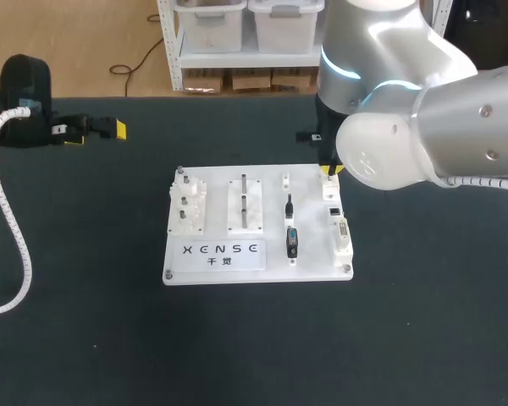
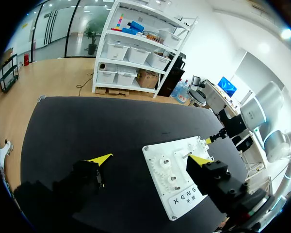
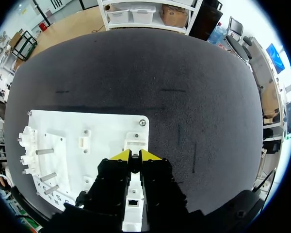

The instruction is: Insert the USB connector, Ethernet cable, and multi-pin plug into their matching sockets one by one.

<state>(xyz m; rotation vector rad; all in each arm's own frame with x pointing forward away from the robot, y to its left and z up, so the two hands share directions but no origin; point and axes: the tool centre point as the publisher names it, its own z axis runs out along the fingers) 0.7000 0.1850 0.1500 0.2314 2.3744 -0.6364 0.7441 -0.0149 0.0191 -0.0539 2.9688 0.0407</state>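
Head view: right claw hangs low over the far right corner of the white board, at the head of the socket column. Below it sit the Ethernet socket and the multi-pin socket. A black connector, probably the Ethernet one, lies in the next column, well clear of the claw. Left claw is parked far off above the tabletop. Left wrist view: left claw is spread wide and holds nothing, with the board ahead. Right wrist view: right claw is drawn nearly closed over a narrow dark strip; I cannot tell whether that is a plug or shadow. Judgement: square the tips to the socket column, descend straight, and push without twisting.
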